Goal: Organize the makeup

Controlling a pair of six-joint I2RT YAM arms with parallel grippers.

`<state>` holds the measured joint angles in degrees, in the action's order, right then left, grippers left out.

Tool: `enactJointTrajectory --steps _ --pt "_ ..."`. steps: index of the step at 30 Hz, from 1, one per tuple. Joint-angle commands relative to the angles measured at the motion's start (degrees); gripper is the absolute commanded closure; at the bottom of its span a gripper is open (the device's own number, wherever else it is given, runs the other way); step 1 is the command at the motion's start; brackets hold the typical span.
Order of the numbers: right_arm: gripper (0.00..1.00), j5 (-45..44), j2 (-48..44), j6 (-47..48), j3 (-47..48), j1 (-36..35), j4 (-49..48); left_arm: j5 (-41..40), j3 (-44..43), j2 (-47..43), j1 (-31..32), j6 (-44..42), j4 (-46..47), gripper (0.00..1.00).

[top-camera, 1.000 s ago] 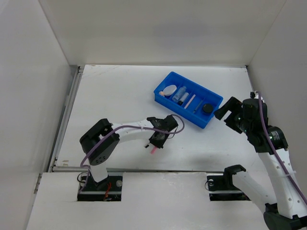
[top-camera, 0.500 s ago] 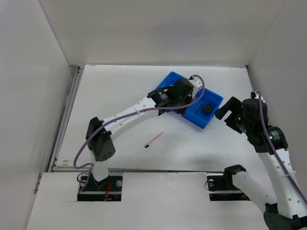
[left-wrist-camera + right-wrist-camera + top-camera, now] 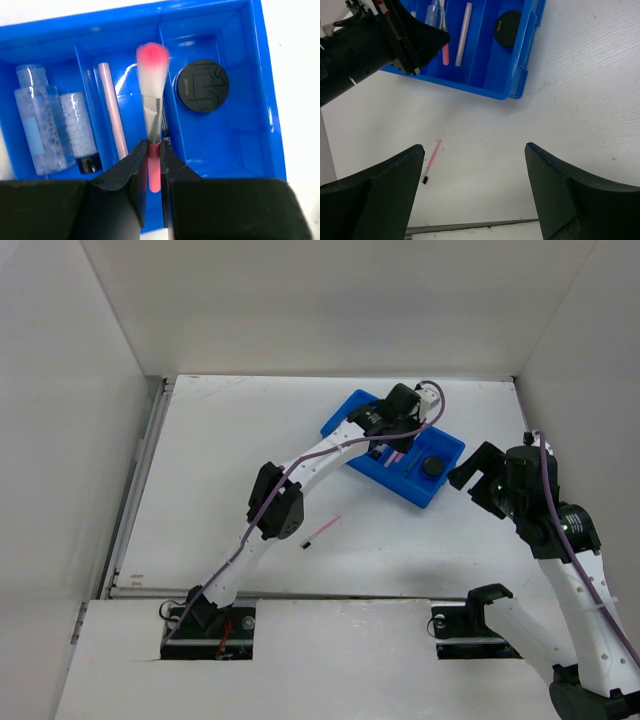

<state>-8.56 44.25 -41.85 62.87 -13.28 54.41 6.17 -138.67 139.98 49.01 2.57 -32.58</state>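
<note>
Glossy blue plastic tray (image 3: 240, 145) with moulded dividers, sat on a matte white table (image 3: 220, 460) boxed in by plain white walls (image 3: 300, 300) (very lightbox vibes). In the tray: two clear vials (image 3: 77, 125) lying side by side, a pale pink stick (image 3: 112, 110) sharing a slot with a thin dark tool, and a round black compact (image 3: 202, 85) with an embossed lid in the end compartment. The left hand (image 3: 154, 150) is clamped on a brush (image 3: 152, 110) by its pink handle; it has a silvery ferrule and fluffy white bristles tipped hot pink, and it hangs over the tray between the stick and the compact. One thin pink stick (image 3: 322, 531) with a dark tip lies out on the table, well apart from the tray. The right hand (image 3: 475, 147) is spread wide with nothing in it, off to the tray's right
</note>
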Motion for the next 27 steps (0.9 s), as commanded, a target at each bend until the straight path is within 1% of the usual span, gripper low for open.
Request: enactJointTrajectory --steps 1,2,3,4,5,6,7,9,10,11,12,14,15,16,17,18,19,20,21,22,23,24,25,26,27 --pt "0.12 -0.2 -0.6 -0.5 0.0 0.2 -1.6 1.6 -5.2 0.1 -0.3 -0.4 2.1 1.0" --pt "0.12 -0.2 -0.6 -0.5 0.0 0.2 -1.6 0.9 -5.2 0.9 -0.3 -0.4 2.6 1.0" --pt "0.12 -0.2 -0.6 -0.5 0.0 0.2 -1.6 0.9 -5.2 0.9 -0.9 0.2 3.4 0.97" --pt "0.12 -0.2 -0.6 -0.5 0.0 0.2 -1.6 0.2 -5.2 1.4 -0.9 0.2 3.4 0.91" --pt "0.12 -0.2 -0.6 -0.5 0.0 0.2 -1.0 0.2 -5.2 1.4 -1.5 0.2 3.4 0.82" --pt "0.12 -0.2 -0.6 -0.5 0.0 0.2 -1.0 -0.3 -5.2 1.4 -1.5 0.8 3.4 0.71" --pt "0.12 -0.2 -0.6 -0.5 0.0 0.2 -1.0 -0.3 -5.2 1.4 -1.5 0.8 3.4 0.44" --pt "0.12 -0.2 -0.6 -0.5 0.0 0.2 -0.5 -0.3 -5.2 0.2 -1.5 0.8 2.9 0.24" --pt "0.12 -0.2 -0.6 -0.5 0.6 0.2 -0.4 -0.3 -4.7 -0.5 -1.5 0.8 2.3 0.18" --pt "0.12 -0.2 -0.6 -0.5 0.6 0.2 -0.4 -0.3 -4.7 -2.7 -1.5 0.8 2.3 0.15" --pt "0.12 -0.2 -0.6 -0.5 0.6 0.2 -0.4 -0.3 -3.4 -4.3 -1.5 0.8 1.6 0.13" --pt "0.12 -0.8 -0.6 -0.5 1.1 0.2 -0.4 -0.3 2.2 -8.2 -1.5 1.4 0.9 0.13" --pt "0.12 -0.8 -1.1 -0.5 1.1 0.2 -0.4 -1.0 5.5 -13.6 -1.5 1.4 0.9 0.18" --pt "0.12 -0.8 -1.1 -0.5 1.1 0.2 0.1 -4.5 9.2 -16.6 -0.9 1.4 0.9 0.28" --pt "0.12 -1.3 -1.1 -0.5 1.1 0.2 0.1 -6.8 17.3 -19.5 -0.9 2.0 0.9 0.39" --pt "0.12 -1.3 -1.7 -0.5 1.1 0.2 0.1 -8.9 21.4 -22.4 -0.3 2.0 0.9 0.51" --pt "0.12 -1.3 -2.2 -0.5 0.3 0.2 0.1 -11.6 25.2 -27.7 0.5 2.0 0.3 0.72" --pt "0.12 -1.3 -2.2 -0.5 0.3 0.2 0.1 -16.0 32.3 -30.1 0.6 2.7 -0.4 0.78" --pt "0.12 -1.3 -2.2 -0.5 -0.4 0.2 -0.4 -17.5 36.0 -32.4 1.4 3.3 -1.0 0.81" --pt "0.12 -1.3 -2.2 -0.5 -0.9 0.2 -0.4 -18.1 39.7 -36.8 2.0 3.8 -1.0 0.81" --pt "0.12 -0.7 -2.2 -0.5 -0.9 0.2 -1.1 -19.3 43.4 -38.9 2.1 4.5 -1.0 0.78" --pt "0.12 0.0 -2.2 -0.5 -0.9 0.2 -1.2 -19.4 50.3 -40.6 2.1 6.1 -1.0 0.73" --pt "0.12 0.0 -2.2 -0.5 -0.9 0.2 -1.8 -19.4 53.1 -43.4 2.1 7.1 -1.0 0.66" --pt "0.12 0.6 -2.2 -0.5 -0.9 0.2 -2.3 -20.3 55.3 -44.2 2.1 8.4 -2.4 0.57" --pt "0.12 0.6 -2.2 -0.5 -0.9 0.2 -2.3 -19.5 58.4 -44.2 1.5 9.5 -3.4 0.43"
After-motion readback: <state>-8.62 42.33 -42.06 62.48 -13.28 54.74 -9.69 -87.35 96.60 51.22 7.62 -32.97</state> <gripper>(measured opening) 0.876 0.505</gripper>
